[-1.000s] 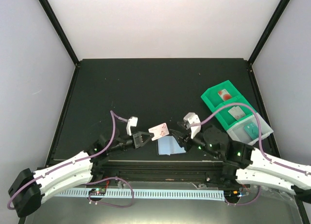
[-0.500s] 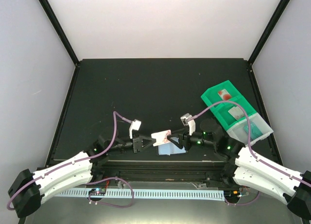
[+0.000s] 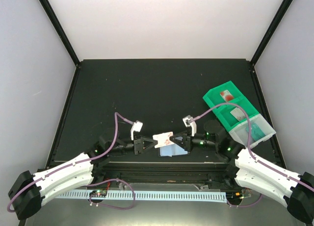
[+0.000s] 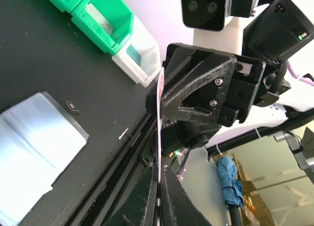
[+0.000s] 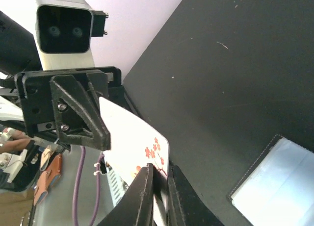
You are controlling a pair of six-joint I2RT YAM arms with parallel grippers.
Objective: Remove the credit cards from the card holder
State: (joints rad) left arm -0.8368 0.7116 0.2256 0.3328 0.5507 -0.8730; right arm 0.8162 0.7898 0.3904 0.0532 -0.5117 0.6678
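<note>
Left fingers (image 4: 146, 199) were pinched shut on one end of a pale credit card (image 3: 163, 138) with red marks. The right fingers (image 5: 145, 191) were closed on its opposite end, so the card hung between them, well above the card holder (image 3: 171, 150). The card holder lay open on the black table (image 3: 147, 88), its pale blue lining facing up. Beyond the card holder and to its right sat a green tray (image 3: 210, 102) with small cards in its compartments. Pale walls (image 3: 162, 25) enclosed the table.
</note>
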